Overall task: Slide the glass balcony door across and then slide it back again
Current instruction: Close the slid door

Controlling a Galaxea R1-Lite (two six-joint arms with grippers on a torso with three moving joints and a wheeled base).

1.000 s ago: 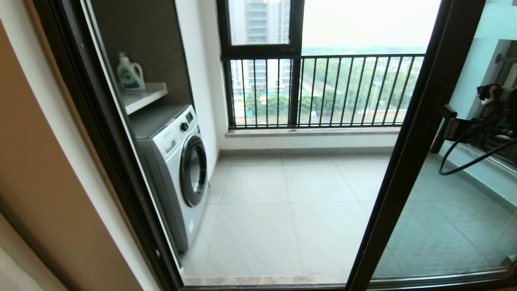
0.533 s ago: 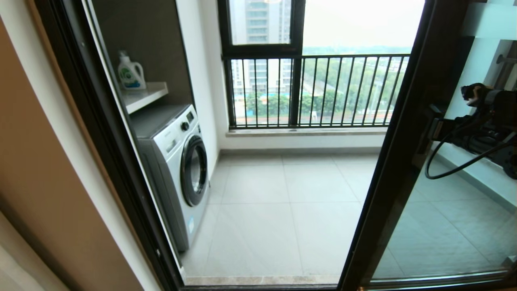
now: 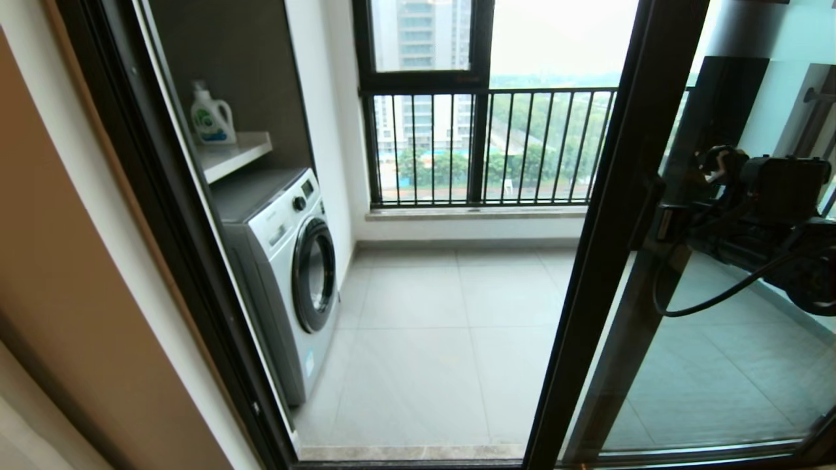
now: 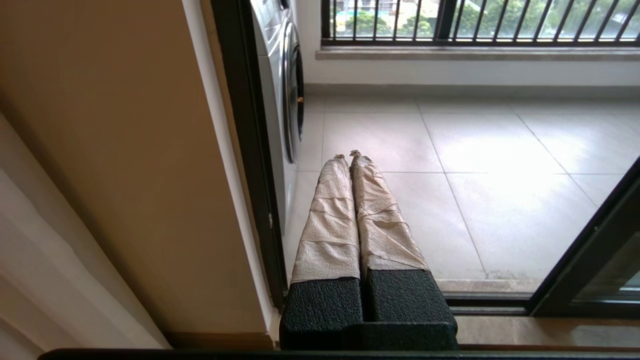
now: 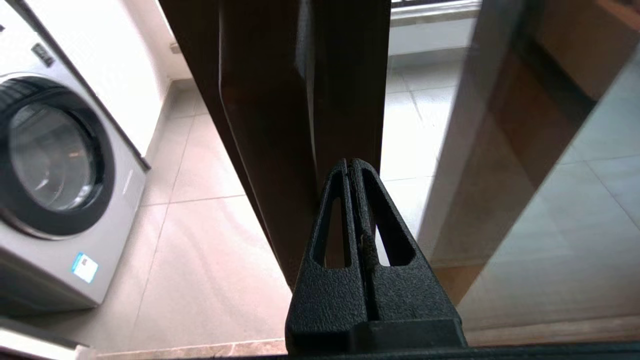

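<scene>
The glass balcony door (image 3: 607,248) stands partly across the opening, its dark brown stile slanting from top right to bottom centre and its glass (image 3: 718,378) to the right. My right gripper (image 3: 656,225) is shut, with its tips against the door's stile (image 5: 270,125) at handle height and nothing held between them (image 5: 351,162). The handle itself is hard to pick out behind the arm. My left gripper (image 4: 348,155), its fingers wrapped in tape, is shut and empty. It hangs low by the left wall, above the threshold, and is out of the head view.
A washing machine (image 3: 287,261) stands at the balcony's left, with a detergent bottle (image 3: 210,117) on the shelf above. The black-framed window with railing bars (image 3: 490,150) closes the far side. The dark door jamb (image 3: 163,228) is at left. Another dark-framed panel (image 3: 627,339) shows through the glass.
The door has slid leftward, narrowing the opening. My right gripper and arm have travelled left with it. The left side has not changed.
</scene>
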